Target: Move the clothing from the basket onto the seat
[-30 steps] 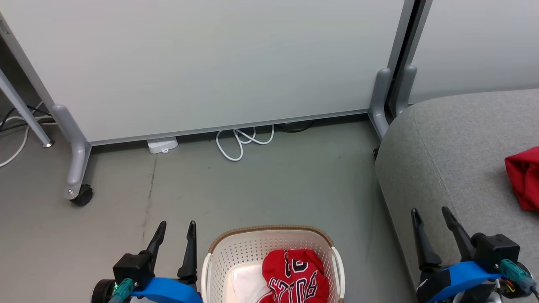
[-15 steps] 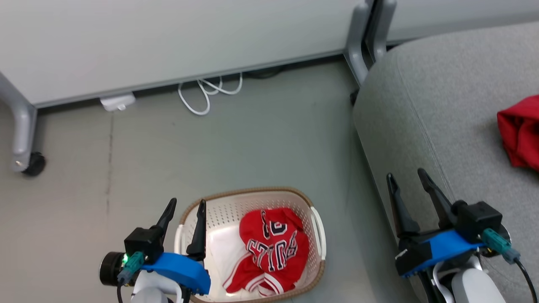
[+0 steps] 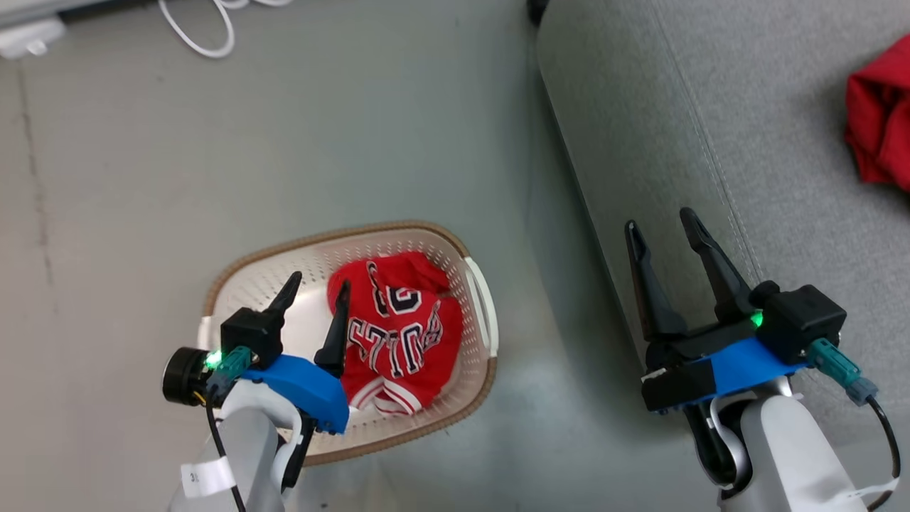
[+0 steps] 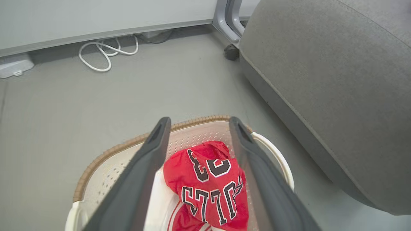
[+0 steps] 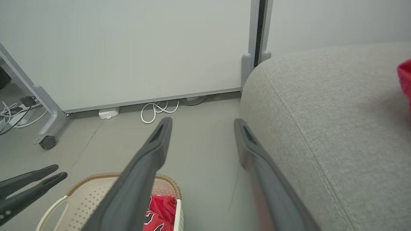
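Head view: jersey (image 3: 394, 334) in basket (image 3: 341, 233), red shirt (image 3: 878, 131) on seat (image 3: 675, 107).
Left gripper (image 3: 320, 281) hovers over the basket's left half beside the jersey, fingers spread, empty; right gripper (image 3: 659, 219), likewise spread and empty, hangs over the seat's edge.

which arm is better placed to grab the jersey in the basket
The left arm: its open jaws hang over the basket, pointing at the jersey. The right arm, jaws open too, is by the seat edge, off the basket.
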Robot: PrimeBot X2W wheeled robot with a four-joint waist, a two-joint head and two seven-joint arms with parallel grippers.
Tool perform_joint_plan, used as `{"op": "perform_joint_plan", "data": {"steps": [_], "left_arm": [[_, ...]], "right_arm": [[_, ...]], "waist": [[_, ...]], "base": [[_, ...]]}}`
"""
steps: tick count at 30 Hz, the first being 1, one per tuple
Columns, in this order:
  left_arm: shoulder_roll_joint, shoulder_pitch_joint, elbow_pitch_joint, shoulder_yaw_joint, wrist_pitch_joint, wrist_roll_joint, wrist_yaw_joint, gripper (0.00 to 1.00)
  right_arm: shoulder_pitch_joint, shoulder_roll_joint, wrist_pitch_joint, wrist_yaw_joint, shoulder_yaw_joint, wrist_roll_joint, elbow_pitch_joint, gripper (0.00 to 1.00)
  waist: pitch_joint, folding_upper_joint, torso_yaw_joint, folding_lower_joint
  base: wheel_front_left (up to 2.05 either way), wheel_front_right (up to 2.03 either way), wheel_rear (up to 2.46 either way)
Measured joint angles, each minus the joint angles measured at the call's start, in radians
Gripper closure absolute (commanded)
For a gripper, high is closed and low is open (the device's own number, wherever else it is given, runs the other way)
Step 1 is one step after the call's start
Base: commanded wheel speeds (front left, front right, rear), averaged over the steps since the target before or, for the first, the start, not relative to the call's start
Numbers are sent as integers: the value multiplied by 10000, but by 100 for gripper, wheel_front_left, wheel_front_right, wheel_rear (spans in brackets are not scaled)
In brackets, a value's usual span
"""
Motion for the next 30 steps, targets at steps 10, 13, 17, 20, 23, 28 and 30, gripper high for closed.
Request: {"op": "perform_joint_plan", "data": {"steps": [10,13,17,20,23,28,30], "left_arm": [[416,-1082,1289,-1287,0,-374,0,0],[487,-1315,1488,-1496,-2,-568,0,0],[506,-1606,1791,-1893,0,-709,0,0],[439,-1743,2230,-2347,8,-1003,0,0],[451,-2025,2512,-2734,31,-1325,0,0],[587,-2548,2961,-3010,31,-1682,0,0],[646,-2736,3204,-3009,31,-1760,0,0]], "right_arm": [[-601,0,-387,0,500,385,-12,0],[-670,0,-474,0,520,464,-157,0],[-756,2,-502,0,560,491,-359,0],[-780,0,-566,0,637,566,-451,0],[-841,0,-579,0,742,713,-508,0],[-900,0,-596,0,857,836,-558,0],[-925,0,-604,0,913,903,-573,0]], "waist": [[1690,0,-785,0],[2124,0,-933,-1],[2647,0,-1098,-1],[2976,0,-1221,-1],[3253,0,-1351,-1],[3630,0,-1566,-1],[3749,0,-1653,-1]], "base": [[0,0,0],[0,0,0],[0,0,0],[0,0,0],[0,0,0],[0,0,0],[0,0,0]]}}
